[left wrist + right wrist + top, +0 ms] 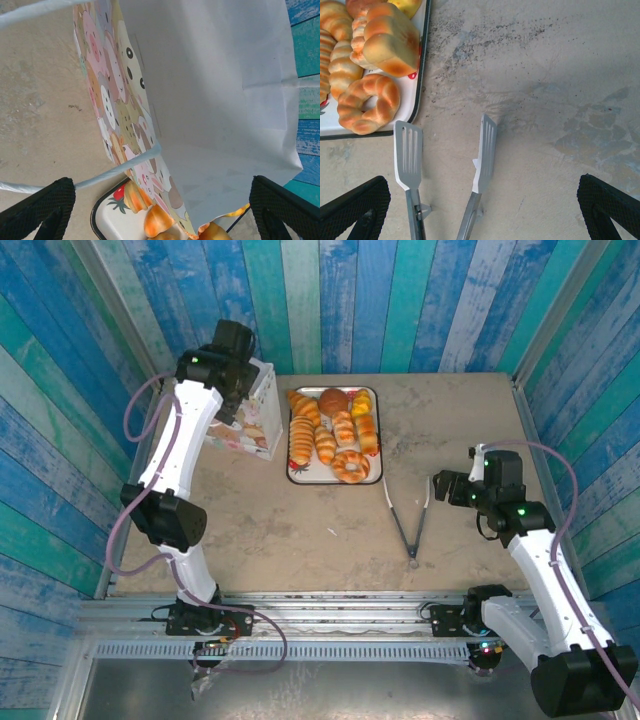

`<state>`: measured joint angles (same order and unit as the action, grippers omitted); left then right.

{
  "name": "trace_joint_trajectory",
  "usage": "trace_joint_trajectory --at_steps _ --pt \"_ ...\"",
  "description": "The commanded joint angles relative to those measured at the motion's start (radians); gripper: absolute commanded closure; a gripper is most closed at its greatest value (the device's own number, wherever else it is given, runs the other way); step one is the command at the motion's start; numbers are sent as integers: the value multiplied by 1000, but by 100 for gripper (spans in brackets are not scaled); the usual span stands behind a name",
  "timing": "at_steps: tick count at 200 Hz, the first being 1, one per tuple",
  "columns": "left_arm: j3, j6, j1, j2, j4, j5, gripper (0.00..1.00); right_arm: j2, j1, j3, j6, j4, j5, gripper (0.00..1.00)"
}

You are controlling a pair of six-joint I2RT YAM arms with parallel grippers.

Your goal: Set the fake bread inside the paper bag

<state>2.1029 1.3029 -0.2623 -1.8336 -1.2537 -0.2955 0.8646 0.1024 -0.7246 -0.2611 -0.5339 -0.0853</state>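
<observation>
None of the fake bread (335, 435) is in the bag yet, so I judge all the work remains. Nearest, metal tongs (408, 525) lie free on the table (450, 410), with the right gripper (441, 487) spread wide above them, grasping nothing. Farther, the glossy golden pastries crowd the tray (289, 478). Farthest, the left gripper (160, 202) hangs wide and empty over the white paper bag (258, 418).

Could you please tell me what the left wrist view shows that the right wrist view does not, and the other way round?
Left wrist: the paper bag, white paper with a cartoon-print face, and a white cord handle crossing in front of it. Right wrist: metal tongs lying on the table by the tray's corner, tips apart, and the ring doughnut. Shared: the strawberry-print tray, fake bread on it, and the sandy table surface.
</observation>
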Motion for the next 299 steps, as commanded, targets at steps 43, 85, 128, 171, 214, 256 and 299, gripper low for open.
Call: trace_joint_trajectory --at_steps 43,85,128,171,214,256,299 --pt "-14 -5 31 -66 31 6 14 11 2 21 11 24 12 0" --pt "-11 -3 60 -88 40 3 14 19 3 19 7 32 2 0" --pt "-3 -16 67 -110 71 15 16 32 3 9 6 36 -9 0" --pt "-15 -24 73 -116 101 44 31 37 2 10 8 41 -16 0" --pt "-43 -49 79 -101 128 47 51 41 2 5 6 40 -14 0" --pt "-93 -71 90 -60 142 8 73 42 2 5 5 40 -15 0" --pt "-183 -134 103 38 187 -55 94 41 2 4 1 40 -18 0"
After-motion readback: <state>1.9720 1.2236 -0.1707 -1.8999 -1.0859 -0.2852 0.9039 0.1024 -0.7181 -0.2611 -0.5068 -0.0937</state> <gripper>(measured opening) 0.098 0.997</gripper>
